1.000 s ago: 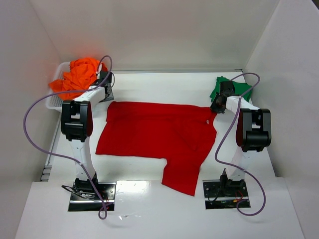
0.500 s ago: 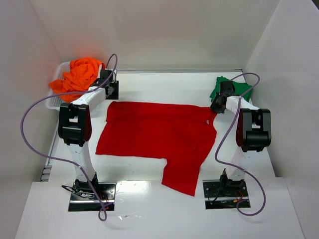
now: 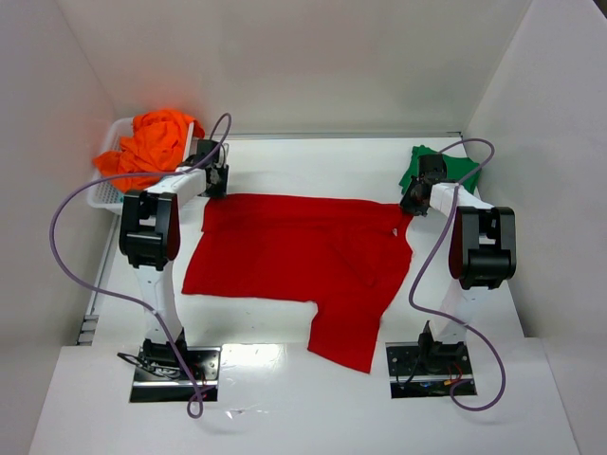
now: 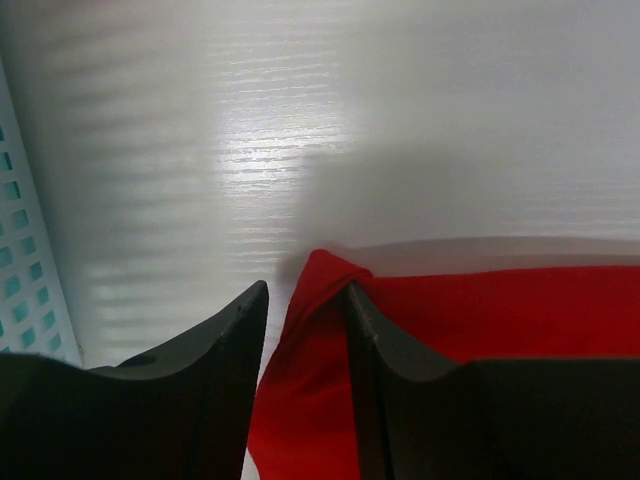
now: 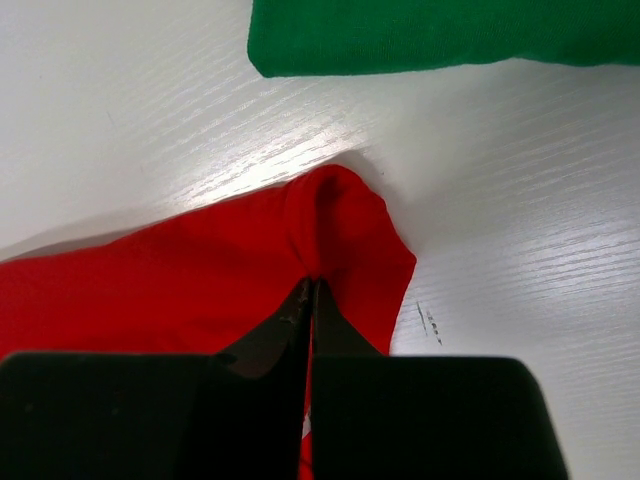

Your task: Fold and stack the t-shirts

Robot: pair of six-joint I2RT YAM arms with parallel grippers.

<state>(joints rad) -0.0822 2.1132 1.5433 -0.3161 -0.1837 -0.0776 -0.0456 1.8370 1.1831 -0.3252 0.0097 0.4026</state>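
A large red t-shirt point(image 3: 303, 256) lies spread on the white table. My left gripper point(image 3: 216, 182) is open at its far left corner, and the cloth's edge point(image 4: 320, 300) lies between the two fingers. My right gripper point(image 3: 411, 202) is shut on the far right corner of the red shirt point(image 5: 340, 225), which bunches at the fingertips. A folded dark green t-shirt point(image 3: 446, 169) lies at the back right, just beyond the right gripper, and shows in the right wrist view point(image 5: 440, 35). Orange t-shirts point(image 3: 152, 142) are piled in the basket at the back left.
A white lattice basket point(image 3: 102, 194) stands at the back left corner against the left wall; its wall shows in the left wrist view point(image 4: 25, 280). White walls enclose the table on three sides. Purple cables loop from both arms.
My left gripper has come from beside the basket toward the right and down onto the red shirt's far left corner. The right arm and the shirt have not moved.
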